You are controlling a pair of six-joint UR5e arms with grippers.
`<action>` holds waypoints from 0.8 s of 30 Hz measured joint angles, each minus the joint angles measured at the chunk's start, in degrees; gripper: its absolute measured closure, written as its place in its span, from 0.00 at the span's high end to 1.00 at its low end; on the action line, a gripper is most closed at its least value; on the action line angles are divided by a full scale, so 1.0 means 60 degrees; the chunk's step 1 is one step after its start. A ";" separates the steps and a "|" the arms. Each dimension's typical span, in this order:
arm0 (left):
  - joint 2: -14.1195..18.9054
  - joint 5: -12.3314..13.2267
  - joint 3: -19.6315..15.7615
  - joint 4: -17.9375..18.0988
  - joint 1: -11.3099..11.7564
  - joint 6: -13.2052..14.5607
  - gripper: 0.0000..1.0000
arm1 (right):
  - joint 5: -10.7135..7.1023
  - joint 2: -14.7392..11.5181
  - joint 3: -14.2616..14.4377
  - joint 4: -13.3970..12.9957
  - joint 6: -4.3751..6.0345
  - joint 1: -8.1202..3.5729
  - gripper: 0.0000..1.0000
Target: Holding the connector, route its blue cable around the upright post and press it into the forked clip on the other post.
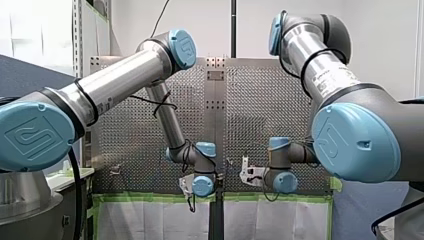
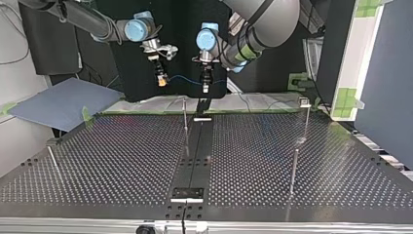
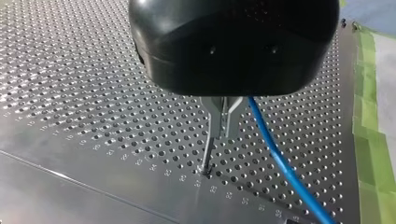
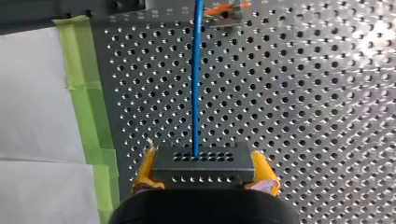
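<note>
My right arm's tool [image 4: 205, 169] carries the dark grey, hole-studded rectangular connector [image 4: 203, 161]. Its yellow pads [image 4: 145, 170] are pressed against the block's two short sides. That grip leaves the top face free, and the thin blue cable [image 4: 196, 84] leaves this face and runs straight ahead over the perforated metal tabletop [image 4: 303, 116]. Clamping the block rather than the cable probably gives a firm handle for steering the line.

My left arm's tool [image 3: 222, 135] is black, and its narrow metal fingers [image 3: 214, 116] are drawn almost together. The cable comes out right beside them and trails off past the tool. In the top view the blue line sags slightly between the two tools and carries on beyond the left one. From this I judge that the left fingers pinch the cable partway along, perhaps to keep a short controlled span. The contact itself is partly hidden by the tool's body.

Both tools hang well above the tabletop at its far edge in the top view. The thin metal upright post [image 2: 185, 122] stands nearer the middle, and the cable does not touch it. Another slim post [image 2: 307, 117] at that view's right bears a small head, and I cannot tell whether it is forked. The cable is well apart from this post too, so the routing looks not yet started.
</note>
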 joint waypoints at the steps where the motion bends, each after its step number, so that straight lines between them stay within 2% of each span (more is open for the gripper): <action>1: -0.0002 0.0007 0.0000 0.0000 0.0006 0.0000 0.02 | -0.0003 0.0039 -0.0030 0.0000 0.0003 -0.0010 0.00; 10: -0.0003 0.0009 0.0187 -0.0133 -0.0009 0.0158 0.02 | -0.0054 0.0276 -0.0278 -0.0008 0.0002 -0.0162 0.00; 16: -0.0004 0.0026 0.0265 -0.0203 -0.0014 0.0321 0.02 | -0.0222 0.0366 -0.0403 -0.0015 -0.0070 -0.0251 0.00; 24: -0.0005 0.0054 0.0430 -0.0367 -0.0017 0.0450 0.02 | -0.0383 0.0384 -0.0579 0.0011 -0.0080 -0.0344 0.00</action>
